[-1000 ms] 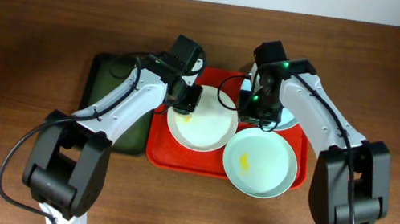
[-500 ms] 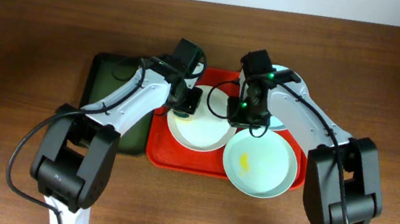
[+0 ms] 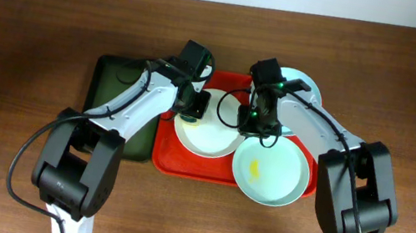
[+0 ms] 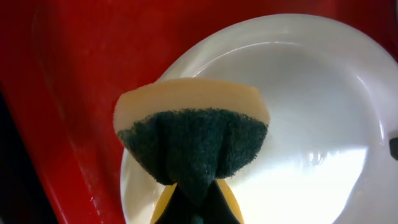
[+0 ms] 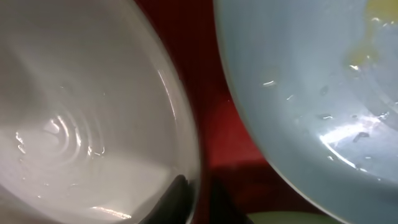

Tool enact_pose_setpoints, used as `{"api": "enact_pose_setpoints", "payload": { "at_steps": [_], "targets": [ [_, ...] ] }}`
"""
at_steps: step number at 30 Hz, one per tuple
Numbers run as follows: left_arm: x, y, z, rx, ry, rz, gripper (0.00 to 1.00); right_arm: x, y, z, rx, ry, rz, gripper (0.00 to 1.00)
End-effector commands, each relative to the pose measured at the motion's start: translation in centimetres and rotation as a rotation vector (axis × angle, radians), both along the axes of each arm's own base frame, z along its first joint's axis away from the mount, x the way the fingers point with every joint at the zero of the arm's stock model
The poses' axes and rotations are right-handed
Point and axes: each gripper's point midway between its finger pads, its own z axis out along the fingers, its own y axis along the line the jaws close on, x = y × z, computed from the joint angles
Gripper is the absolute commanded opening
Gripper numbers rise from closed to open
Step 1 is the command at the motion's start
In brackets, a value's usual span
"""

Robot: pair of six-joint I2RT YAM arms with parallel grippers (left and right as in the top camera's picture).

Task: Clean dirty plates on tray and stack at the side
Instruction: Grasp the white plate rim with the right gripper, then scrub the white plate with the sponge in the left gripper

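Observation:
The red tray (image 3: 163,158) holds a white plate (image 3: 211,136) and a mint plate (image 3: 274,178) with a yellow smear (image 3: 253,168). A third pale plate (image 3: 309,86) lies at the tray's back right, partly hidden by my right arm. My left gripper (image 3: 193,104) is shut on a yellow and green sponge (image 4: 193,130) over the white plate's (image 4: 298,112) left rim. My right gripper (image 3: 259,125) straddles the white plate's (image 5: 74,124) right rim, fingers (image 5: 199,199) closed on it. The mint plate (image 5: 298,81) lies just beside it.
A dark green tray (image 3: 112,109) lies against the red tray's left side under my left arm. Brown wooden table (image 3: 27,35) surrounds both trays. The mint plate overhangs the red tray's front right corner.
My right gripper has lowered at the white plate's right rim. My left gripper with the sponge has barely shifted.

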Motion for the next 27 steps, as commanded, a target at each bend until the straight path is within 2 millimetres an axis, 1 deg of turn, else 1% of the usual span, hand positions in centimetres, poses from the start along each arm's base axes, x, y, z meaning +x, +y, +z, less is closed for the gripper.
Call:
{"api": "enact_pose_setpoints", "payload": {
  "at_steps": [1,3,4,7,9,11,13,16,18,19,21,24,27],
  "targets": [
    [0.5,-0.1,0.2,-0.001,-0.012,0.011,0.0,-0.3,0.9,-0.6,0.04,0.018,0.007,0.04],
    [0.5,-0.1,0.2,-0.001,-0.012,0.012,0.0,-0.1,2.3,-0.2,0.118,0.016,0.016,0.04],
    [0.5,-0.1,0.2,-0.001,-0.012,0.011,0.0,0.0,2.6,-0.1,0.138,0.023,-0.008,0.04],
    [0.5,0.0,0.2,-0.001,-0.012,0.013,0.0,0.0,2.7,-0.1,0.148,0.052,-0.115,0.04],
    [0.4,0.1,0.1,-0.002,-0.004,0.034,0.0,0.0,2.7,-0.1,0.149,0.056,-0.127,0.04],
    [-0.3,0.5,0.0,0.004,0.035,0.083,0.0,0.0,2.7,-0.1,0.148,0.057,-0.127,0.04],
    [-0.9,0.7,0.5,0.022,0.068,0.083,0.0,0.0,2.7,-0.1,0.148,0.056,-0.127,0.04],
    [-1.0,1.7,2.5,0.083,0.084,0.096,0.0,0.0,2.6,-0.1,0.144,0.055,-0.128,0.04],
    [-1.1,1.7,3.0,0.086,0.094,0.095,0.0,0.0,2.6,-0.1,0.144,0.055,-0.127,0.04],
    [-1.2,1.8,2.9,0.088,0.097,0.095,0.0,0.0,2.6,-0.1,0.144,0.055,-0.127,0.04],
    [-1.2,1.8,2.1,0.096,0.112,0.095,0.0,0.0,2.6,-0.1,0.144,0.055,-0.127,0.04],
    [-0.8,1.6,0.1,0.105,0.131,0.095,0.0,0.0,2.6,-0.1,0.144,0.055,-0.127,0.04],
    [-0.5,1.8,-1.5,0.112,0.147,0.101,0.0,0.1,1.9,-0.3,0.103,0.044,-0.135,0.04]
  ]
}}
